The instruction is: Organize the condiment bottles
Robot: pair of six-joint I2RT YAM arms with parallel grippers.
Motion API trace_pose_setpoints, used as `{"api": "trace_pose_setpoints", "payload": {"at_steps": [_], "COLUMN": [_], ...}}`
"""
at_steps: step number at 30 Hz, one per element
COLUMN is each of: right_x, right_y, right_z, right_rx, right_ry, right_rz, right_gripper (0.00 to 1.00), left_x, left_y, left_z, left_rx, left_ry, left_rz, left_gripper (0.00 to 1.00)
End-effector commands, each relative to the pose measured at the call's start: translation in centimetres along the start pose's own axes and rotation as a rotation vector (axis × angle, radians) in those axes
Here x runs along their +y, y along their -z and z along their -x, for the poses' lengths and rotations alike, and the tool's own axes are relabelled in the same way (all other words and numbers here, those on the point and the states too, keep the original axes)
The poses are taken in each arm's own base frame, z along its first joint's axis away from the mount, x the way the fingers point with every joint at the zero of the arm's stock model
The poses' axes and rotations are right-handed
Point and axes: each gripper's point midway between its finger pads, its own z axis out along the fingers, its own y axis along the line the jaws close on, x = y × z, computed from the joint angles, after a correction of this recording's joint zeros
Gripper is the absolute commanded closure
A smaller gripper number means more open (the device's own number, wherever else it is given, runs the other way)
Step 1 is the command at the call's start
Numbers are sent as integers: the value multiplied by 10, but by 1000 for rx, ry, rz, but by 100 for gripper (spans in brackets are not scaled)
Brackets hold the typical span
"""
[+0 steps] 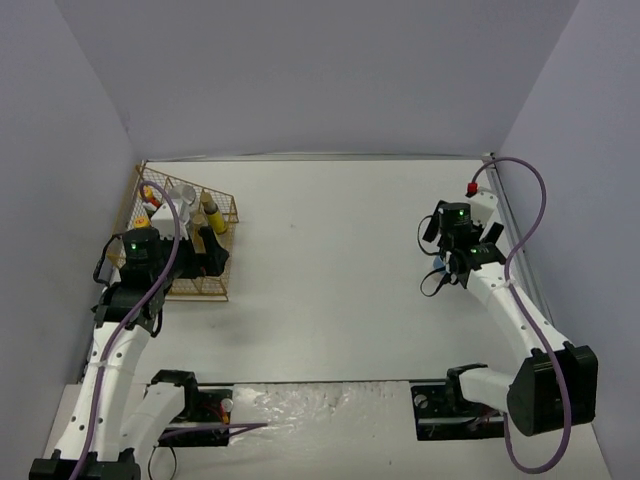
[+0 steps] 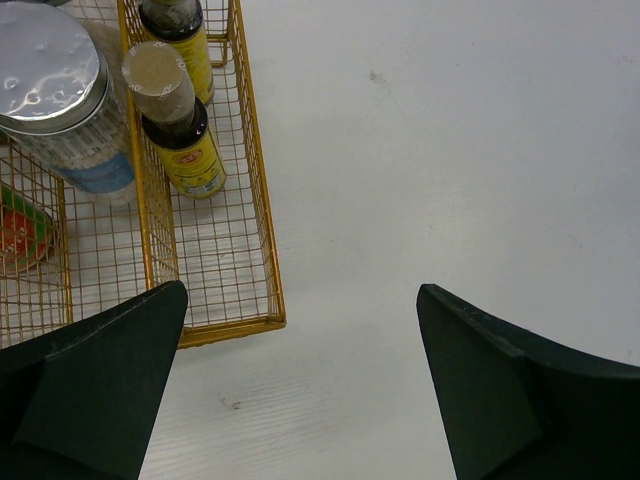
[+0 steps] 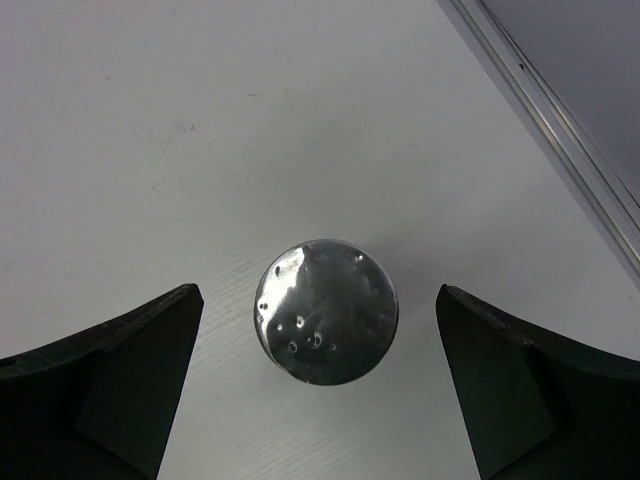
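Right gripper [image 3: 318, 292] wide open and empty, straddling silver-lidded jar [image 3: 326, 312] at lower centre of wrist frame. Left gripper [image 2: 300, 290] open, empty, beside gold rack [image 2: 258, 200] at upper left. Risk: off-centre descent, a finger clips the lid and the jar tips.

Bright even light, soft shadows, glare on lid [image 3: 326, 311]
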Motion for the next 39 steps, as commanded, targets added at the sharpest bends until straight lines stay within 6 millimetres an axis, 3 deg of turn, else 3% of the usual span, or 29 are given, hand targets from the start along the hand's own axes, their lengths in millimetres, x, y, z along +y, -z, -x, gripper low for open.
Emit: {"api": "trace_pose_setpoints", "payload": {"at_steps": [1, 6, 10, 13, 15, 18, 22, 28, 30, 35, 39], "right_x": [13, 21, 37, 61, 88, 131, 212, 290, 306, 320, 321], "right_y": [-18, -28, -27, -20, -9, 6, 60, 139, 164, 187, 207], "right_z": [-1, -16, -35, -48, -58, -73, -104, -157, -174, -187, -178], "right_rx": [-13, 16, 42, 46, 40, 48, 47, 19, 9, 11, -8], "right_ry": [-54, -47, -8, 51, 103, 153, 332, 611, 694, 753, 753], "right_rz": [26, 58, 127, 187, 262, 416, 697, 997, 1079, 1165, 1234], "right_gripper": [0, 5, 27, 49, 65, 75, 77, 74, 70, 59, 32], "left_x": [-7, -5, -4, -3, -2, 0, 2, 3, 5, -1, -4], "left_y": [5, 5, 2, 1, 0, -1, -3, -5, -6, -7, -9], "left_z": [33, 31, 28, 28, 27, 26, 26, 24, 23, 24, 28], "left_rx": [-120, -118, -108, -106, -102, -99, -97, -87, -83, -91, -84], "left_ry": [-49, -43, -38, -37, -33, -32, -31, -28, -27, -21, -10], "left_rz": [-19, -7, -6, -4, 1, 9, 14, 17, 24, -6, -16], "left_gripper": [3, 3, 3, 3, 3, 3, 3, 3, 3, 3, 3]}}
